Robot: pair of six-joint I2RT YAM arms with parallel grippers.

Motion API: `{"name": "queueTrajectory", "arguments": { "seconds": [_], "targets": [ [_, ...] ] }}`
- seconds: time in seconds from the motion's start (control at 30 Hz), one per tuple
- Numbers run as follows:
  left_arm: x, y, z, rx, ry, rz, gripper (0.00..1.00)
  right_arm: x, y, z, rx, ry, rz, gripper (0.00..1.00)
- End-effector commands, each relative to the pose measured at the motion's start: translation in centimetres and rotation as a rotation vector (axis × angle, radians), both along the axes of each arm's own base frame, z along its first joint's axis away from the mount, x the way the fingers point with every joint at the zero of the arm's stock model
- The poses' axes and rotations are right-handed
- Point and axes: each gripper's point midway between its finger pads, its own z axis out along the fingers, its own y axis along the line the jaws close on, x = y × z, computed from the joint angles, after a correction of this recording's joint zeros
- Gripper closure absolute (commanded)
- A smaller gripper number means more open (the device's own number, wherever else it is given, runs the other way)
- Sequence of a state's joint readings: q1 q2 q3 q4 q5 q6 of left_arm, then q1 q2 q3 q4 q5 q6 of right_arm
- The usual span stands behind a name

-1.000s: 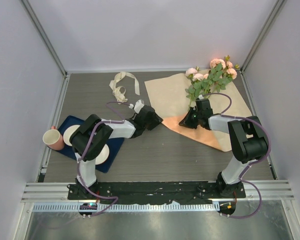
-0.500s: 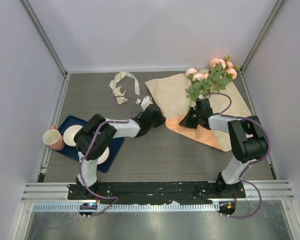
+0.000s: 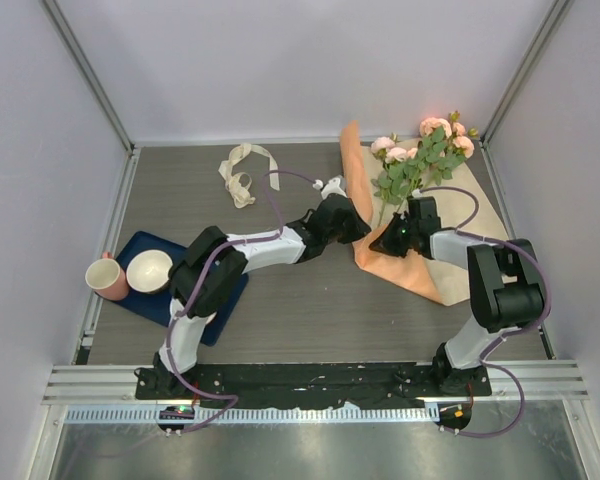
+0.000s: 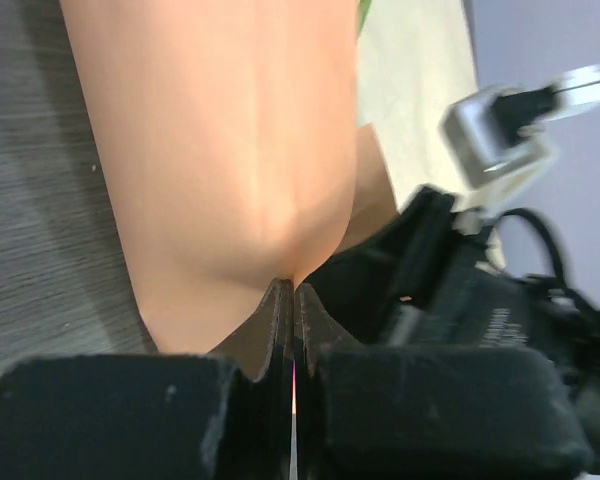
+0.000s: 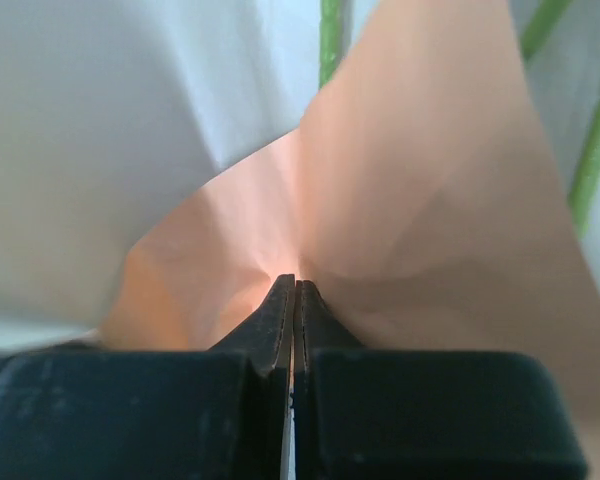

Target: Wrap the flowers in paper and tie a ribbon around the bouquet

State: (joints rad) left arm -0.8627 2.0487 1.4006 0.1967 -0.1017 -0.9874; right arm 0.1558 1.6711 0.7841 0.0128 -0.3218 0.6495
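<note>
1. Ribbon (image 3: 242, 170) lies loosely curled on the table (image 3: 310, 310), far left of centre. It is well apart from both claws and nothing touches it.
2. Across the middle: left arm (image 3: 270, 248) stretches diagonally from its base toward the paper. It passes over the right end of the tray (image 3: 145, 300) and hides part of it.
3. Containers: dark blue tray sits near left and carries two white bowls (image 3: 148, 270), one mostly hidden by the arm. Pink mug (image 3: 104, 277) stands at the tray's left edge. Cannot tell whether it is on the tray or just off it.
4. Sheet: paper (image 3: 460, 205) is spread at the right side of the table, cream face up. Its left edge stands up as an orange flap (image 3: 352, 165), between the left arm and the flowers (image 3: 425, 150). The near corner is turned over, orange side showing.
5. Claws: left gripper (image 4: 293, 300) has its jaws pressed together, pinching the lower edge of the orange flap. Right gripper (image 5: 295, 290) likewise has its jaws pressed together on a fold of orange paper. The two grippers are just beside each other.
6. Heading: flowers lie on the paper, long axis diagonal. Pink heads point to the far right corner; stems (image 5: 328, 40) run near-left toward the grippers.
</note>
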Motion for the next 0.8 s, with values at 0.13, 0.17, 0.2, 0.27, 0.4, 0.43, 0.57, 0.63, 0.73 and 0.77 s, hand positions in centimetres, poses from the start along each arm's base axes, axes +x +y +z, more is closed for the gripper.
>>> {"name": "queueTrajectory", "arguments": {
  "seconds": [0.13,0.17,0.2,0.27,0.4,0.43,0.57,0.63,0.73,0.77],
  "targets": [
    [-0.8,-2.6,-0.1,-0.013,0.004,-0.107,1.00,-0.6,-1.2,3.2,-0.015,-0.071,0.019,0.98],
    [-0.9,-2.7,0.0,-0.020,0.006,-0.110,1.00,-0.7,-2.0,3.0,-0.039,-0.063,0.001,0.98],
    [-0.9,-2.8,0.0,-0.021,0.009,-0.113,1.00,-0.7,-2.3,3.0,-0.049,-0.064,-0.003,0.98],
    [-0.8,-2.9,-0.1,-0.023,0.011,-0.111,1.00,-0.8,-3.0,2.9,-0.082,-0.063,-0.009,0.98],
    [-1.3,-3.1,-0.4,-0.041,0.036,-0.131,1.00,-1.1,-3.4,3.1,-0.104,-0.065,-0.013,0.97],
    [-1.5,-3.3,-0.6,-0.046,0.044,-0.134,1.00,-1.3,-3.5,3.0,-0.107,-0.061,-0.014,0.97],
    [-1.5,-3.6,-0.5,-0.067,0.057,-0.141,1.00,-1.9,-3.4,3.3,-0.104,-0.058,0.003,0.94],
    [-1.6,-3.7,-0.7,-0.074,0.069,-0.137,1.00,-2.6,-3.4,3.5,-0.102,-0.055,0.006,0.92],
    [-1.6,-3.6,-0.8,-0.076,0.082,-0.125,1.00,-3.9,-3.6,3.7,-0.105,-0.047,0.005,0.87],
    [-1.5,-3.5,-0.9,-0.077,0.086,-0.122,1.00,-4.6,-3.7,3.5,-0.108,-0.029,0.007,0.84]
  ]
}}
